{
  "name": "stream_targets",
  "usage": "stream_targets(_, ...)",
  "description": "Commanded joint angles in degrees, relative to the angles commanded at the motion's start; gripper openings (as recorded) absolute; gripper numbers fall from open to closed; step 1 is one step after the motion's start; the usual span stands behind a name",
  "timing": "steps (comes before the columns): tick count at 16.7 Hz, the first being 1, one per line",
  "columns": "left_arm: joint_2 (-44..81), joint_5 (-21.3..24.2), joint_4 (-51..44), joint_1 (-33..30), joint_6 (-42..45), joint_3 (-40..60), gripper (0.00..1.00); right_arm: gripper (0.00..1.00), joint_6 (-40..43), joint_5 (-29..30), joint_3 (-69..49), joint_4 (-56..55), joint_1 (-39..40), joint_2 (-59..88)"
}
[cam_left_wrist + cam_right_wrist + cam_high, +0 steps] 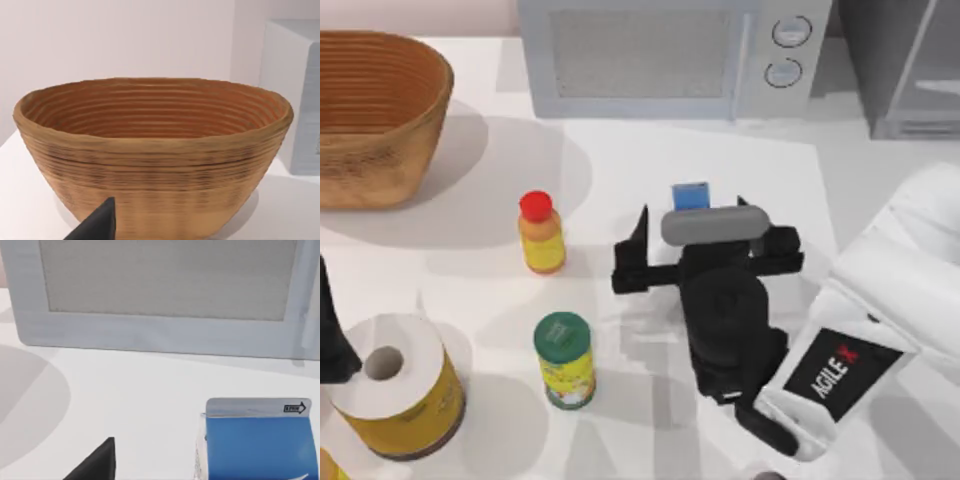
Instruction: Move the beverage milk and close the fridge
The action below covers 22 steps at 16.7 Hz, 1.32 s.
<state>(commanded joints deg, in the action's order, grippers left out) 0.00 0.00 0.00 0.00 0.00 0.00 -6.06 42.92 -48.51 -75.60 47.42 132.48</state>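
The fridge point(910, 70) stands at the table's point(620, 170) back right corner with its door seemingly ajar, so I judge the first step is in hand: the right gripper point(692, 235), fingers spread, hovers over the milk point(690, 195), which stands mid-table before the microwave point(670, 55). Next it should drop and pinch the carton. The table is white against a pale wall, with a basket point(375, 115) at its back left corner; the left gripper point(332, 330) is parked at the left edge, its state untellable.

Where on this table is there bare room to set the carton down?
Bare table lies between the microwave, basket and orange bottle. Crowded: front left, around the yellow jar and paper roll; the right gripper crowds the beverage milk.
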Motion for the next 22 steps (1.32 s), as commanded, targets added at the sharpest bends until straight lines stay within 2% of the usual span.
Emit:
stream_targets(6, 0.0, 0.0, 0.0, 0.0, 0.0, 0.0, 1.00, 1.00, 0.7, -3.6, -7.1, 3.2, -3.7, 3.3)
stream_targets(10, 0.0, 0.0, 0.0, 0.0, 0.0, 0.0, 1.00, 1.00, 0.7, -3.7, -7.4, 3.4, -3.9, 3.5)
stream_targets(22, 0.0, 0.0, 0.0, 0.0, 0.0, 0.0, 1.00, 0.10, 0.7, -3.7, -7.4, 3.4, -3.9, 3.5)
